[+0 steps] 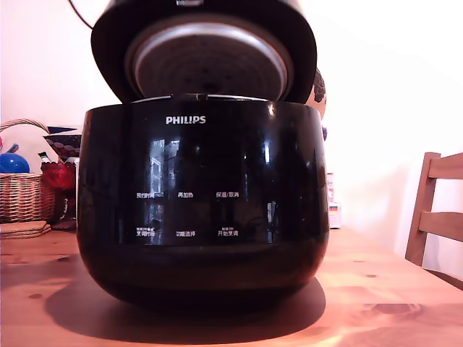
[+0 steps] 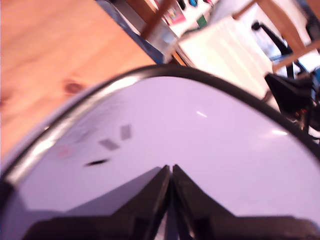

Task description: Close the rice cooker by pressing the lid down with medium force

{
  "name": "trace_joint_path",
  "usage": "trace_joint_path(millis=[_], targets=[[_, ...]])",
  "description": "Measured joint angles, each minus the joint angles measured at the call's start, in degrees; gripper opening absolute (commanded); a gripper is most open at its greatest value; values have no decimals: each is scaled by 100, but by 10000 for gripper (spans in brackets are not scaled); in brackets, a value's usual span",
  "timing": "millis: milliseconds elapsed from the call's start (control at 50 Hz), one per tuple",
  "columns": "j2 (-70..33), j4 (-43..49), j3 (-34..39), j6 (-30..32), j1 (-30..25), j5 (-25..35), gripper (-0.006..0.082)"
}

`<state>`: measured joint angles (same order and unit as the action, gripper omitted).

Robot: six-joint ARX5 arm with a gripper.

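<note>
The rice cooker (image 1: 202,210) stood nearest the exterior camera, in the middle of the wooden surface (image 1: 391,289): a large, glossy black, rounded pot with a white PHILIPS logo near its upper rim and two rows of small white Chinese labels across its front. Its lid (image 1: 206,50) was raised and tilted forward over the pot, showing a silver ribbed inner plate ringed by black.

In the wrist view the gripper (image 2: 171,170) rested its dark jaws pressed together, tips meeting with nothing between them, against the lid's shiny outer face, which reflected pale light.

Behind the cooker, at the exterior view's left, a woven basket (image 1: 22,195) held a blue ball (image 1: 13,163); beside it sat a red container (image 1: 59,176) whose contents could not be made out. At the exterior view's right stood a wooden chair (image 1: 434,217) by the wall.
</note>
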<state>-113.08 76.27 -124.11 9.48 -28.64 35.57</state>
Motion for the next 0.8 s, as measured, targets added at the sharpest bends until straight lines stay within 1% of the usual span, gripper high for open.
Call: trace_joint_path(millis=[300,540,700,800], targets=[[13,-118,0,0,-127,-310,-24],[210,-256,7,-2,-164,-597,-24],[490,-531,208,-28,-164,-664,-24],[688,-634,487,-28,-162,-678,-24]])
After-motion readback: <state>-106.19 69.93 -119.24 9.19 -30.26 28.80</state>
